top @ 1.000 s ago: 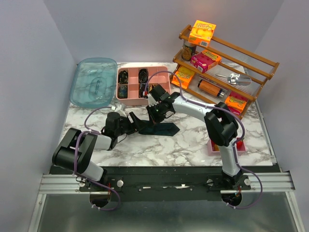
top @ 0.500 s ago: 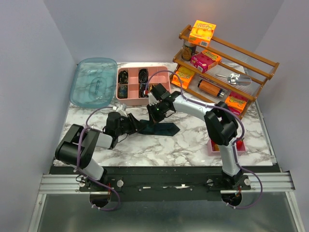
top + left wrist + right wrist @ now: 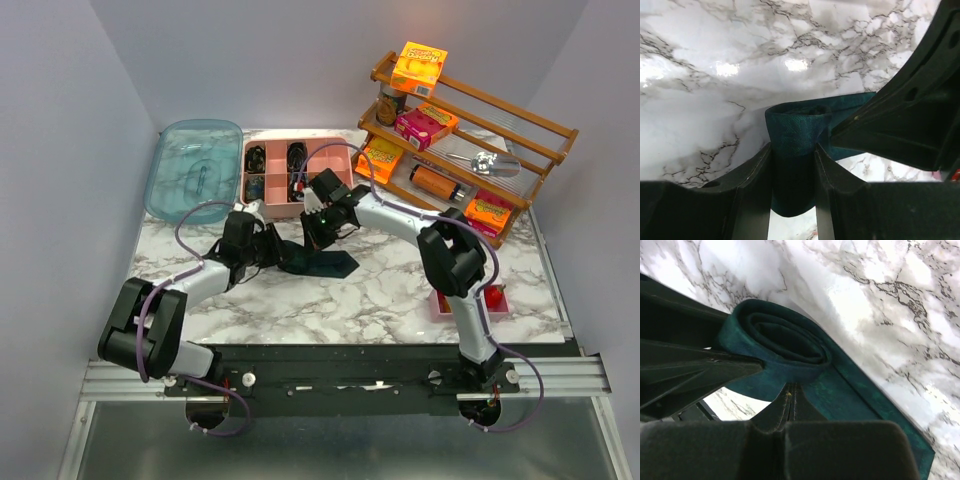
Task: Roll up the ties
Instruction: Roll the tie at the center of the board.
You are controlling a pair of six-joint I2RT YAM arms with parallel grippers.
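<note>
Tie (image 3: 325,264), dark teal: centre of the overhead view, on the marble surface (image 3: 400,290). Partly rolled, with the coil (image 3: 782,337) at its left end and the wide pointed tail flat toward the right.

Left end effector (image 3: 792,150): closed on the coil, fingers (image 3: 752,185) pressed to either side.

Right end effector (image 3: 790,392): closed, tips together against the coil's outer wrap; whether a layer is pinched cannot be told.

Hazards, as judged:
- The coil looks loose and oval. Too hard a squeeze may flatten it; too light a one may let it spring open.
- Uneven feeding of the tail may skew the layers into a cone.
- Both end effectors crowd one small coil, and a bump may knock it loose.
</note>
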